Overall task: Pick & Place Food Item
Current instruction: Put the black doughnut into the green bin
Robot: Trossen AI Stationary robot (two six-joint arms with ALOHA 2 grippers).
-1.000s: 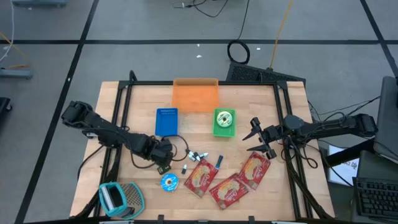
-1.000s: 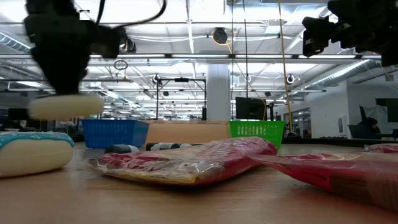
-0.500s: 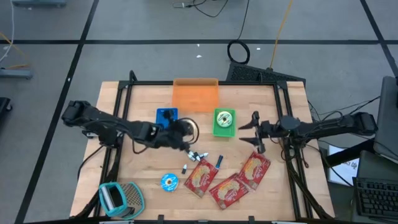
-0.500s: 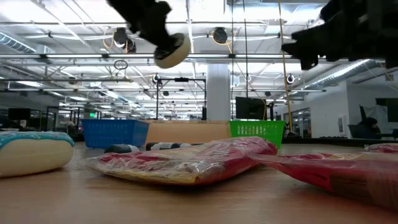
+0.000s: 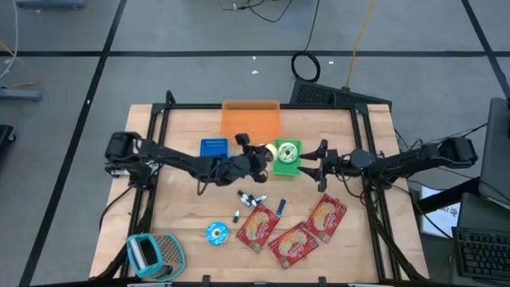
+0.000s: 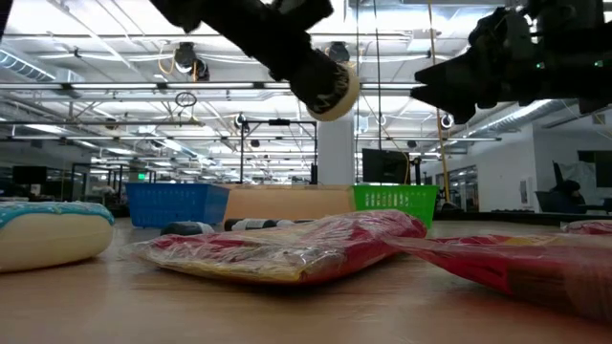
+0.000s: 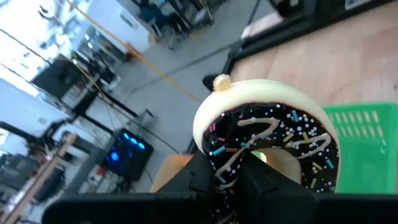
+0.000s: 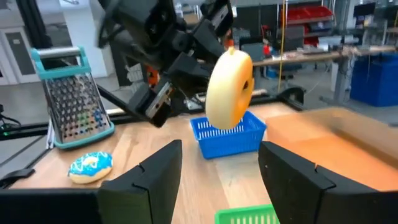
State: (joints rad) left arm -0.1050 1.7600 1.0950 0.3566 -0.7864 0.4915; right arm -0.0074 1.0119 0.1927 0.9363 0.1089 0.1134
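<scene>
The left hand (image 5: 256, 155) gripped a chocolate-iced donut (image 7: 268, 144) in mid-air above the bench (image 5: 183, 209), with the green basket (image 5: 287, 157) just beside it and the blue basket (image 5: 213, 148) near its arm. The right hand (image 5: 306, 164), fingers spread and empty, hung facing it across the green basket.

Landmark: blue basket (image 5: 213, 154) on desk (image 5: 183, 223). Orange tray (image 5: 250, 121) just beside it, toward the far edge. Grater (image 5: 151, 254) well apart at the near left corner. Three red snack packets (image 5: 295, 229) clustered near the front edge, right of basket.
</scene>
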